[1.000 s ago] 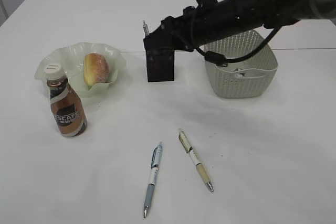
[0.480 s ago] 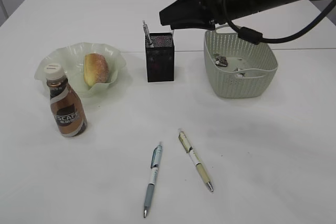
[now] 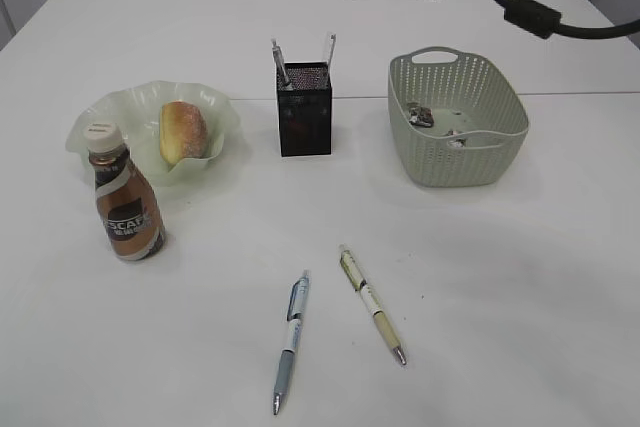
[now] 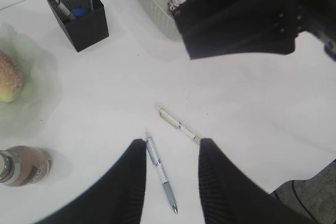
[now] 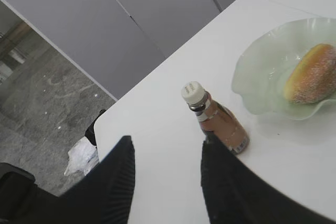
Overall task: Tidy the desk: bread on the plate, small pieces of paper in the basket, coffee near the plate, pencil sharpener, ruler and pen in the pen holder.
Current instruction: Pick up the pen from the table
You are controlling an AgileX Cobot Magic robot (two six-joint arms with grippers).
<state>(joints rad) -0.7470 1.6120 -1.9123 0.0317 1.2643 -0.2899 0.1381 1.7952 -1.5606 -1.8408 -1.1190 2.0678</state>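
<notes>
The bread, the coffee, the paper bits and some desk things look put away, so the step in hand is the two pens: the blue-and-silver pen (image 3: pixel 291 339) and the cream-coloured pen (image 3: pixel 372 304) lie loose low in the middle of the white surface (image 3: pixel 520 287).

Both tools are partly open and hold nothing: the left tool (image 4: pixel 172 182) hangs over the pens, and the right tool (image 5: pixel 165 177) is high by the black pen holder. Next, I think one tool must go down, pinch one pen and stand it in the black mesh pen holder (image 3: pixel 303 109) in the upper middle.

Open table (image 3: pixel 500 277) surrounds both pens (image 3: pixel 291 339), well apart from bottle (image 3: pixel 125 202), pen holder (image 3: pixel 303 107) and basket (image 3: pixel 456 132).

Black mesh pen holder (image 3: pixel 304 110), pale-green plate (image 3: pixel 100 112)
</notes>
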